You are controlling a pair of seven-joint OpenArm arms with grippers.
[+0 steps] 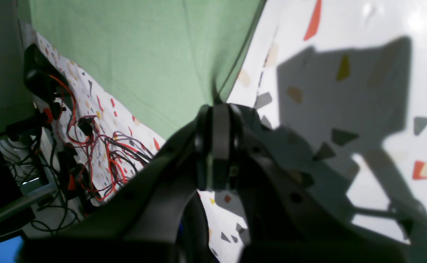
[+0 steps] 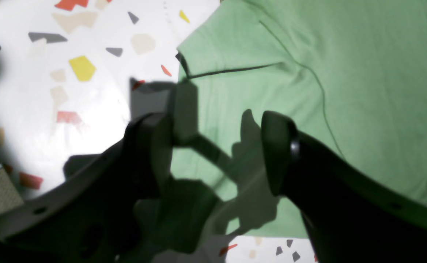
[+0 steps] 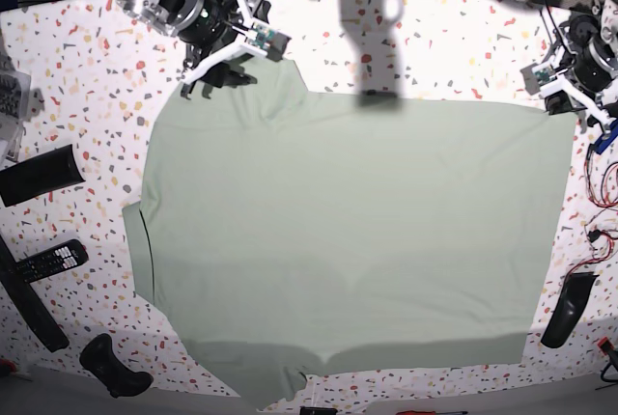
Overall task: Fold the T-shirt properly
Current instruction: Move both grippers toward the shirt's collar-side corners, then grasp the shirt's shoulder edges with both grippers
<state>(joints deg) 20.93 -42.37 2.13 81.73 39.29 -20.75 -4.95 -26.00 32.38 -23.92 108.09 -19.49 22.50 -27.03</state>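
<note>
The pale green T-shirt (image 3: 348, 232) lies spread wide on the speckled white table (image 3: 463, 48), filling most of the base view. At the shirt's far right corner my left gripper (image 3: 568, 98) is shut. In the left wrist view the cloth (image 1: 144, 54) draws into a point between the closed jaws of the left gripper (image 1: 218, 109). My right gripper (image 3: 209, 80) hovers at the shirt's far left corner. Seen from the right wrist, the right gripper (image 2: 217, 146) is open over a hemmed edge of the T-shirt (image 2: 308, 54), with nothing between its fingers (image 2: 277, 146).
Black items line the table's left edge: a flat case (image 3: 39, 174), a remote (image 3: 48, 261) and a handle-shaped thing (image 3: 114, 367). Another black object (image 3: 565, 311) and red and black cables (image 3: 601, 222) sit at the right edge. More cables (image 1: 100, 157) hang beside the table.
</note>
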